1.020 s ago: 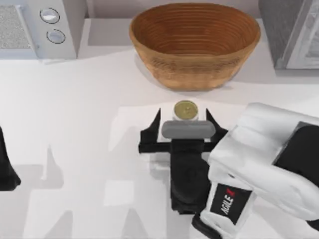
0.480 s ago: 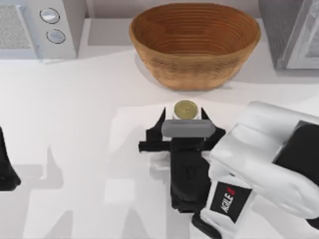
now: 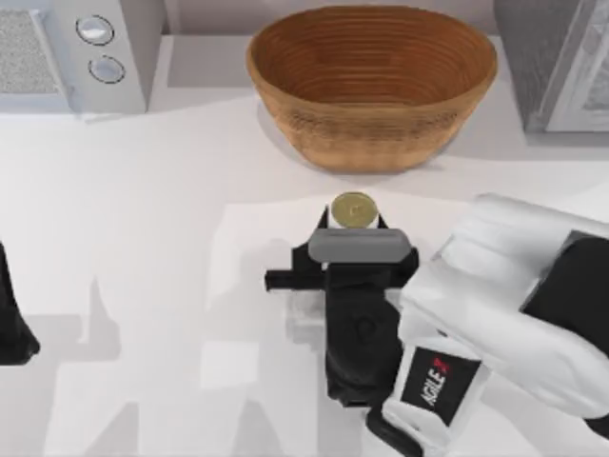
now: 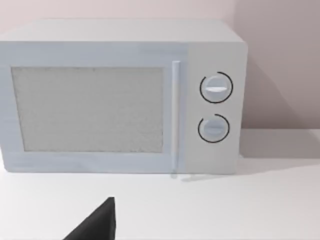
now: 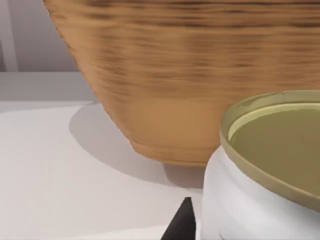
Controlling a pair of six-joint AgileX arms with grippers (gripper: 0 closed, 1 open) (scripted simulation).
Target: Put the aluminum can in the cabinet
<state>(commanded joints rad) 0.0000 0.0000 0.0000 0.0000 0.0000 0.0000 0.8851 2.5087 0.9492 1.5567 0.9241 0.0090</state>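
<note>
A kitchen scene, and a rendered one at that. There's a microwave point(image 3: 81, 52) at the far left of the white worktop point(image 3: 152, 238), grey mesh door and two round dials, seen square-on from the left wrist point(image 4: 120, 97) against a plain pale wall. In the middle at the back sits a big woven basket point(image 3: 371, 86), the sort you'd keep bread or fruit in. At the far right stands a grey cabinet point(image 3: 557, 62). A small drink can point(image 3: 353, 208) stands upright just in front of the basket. Flat surfaces, smooth shading, tidy countertop appliances: a simulated home kitchen.
</note>
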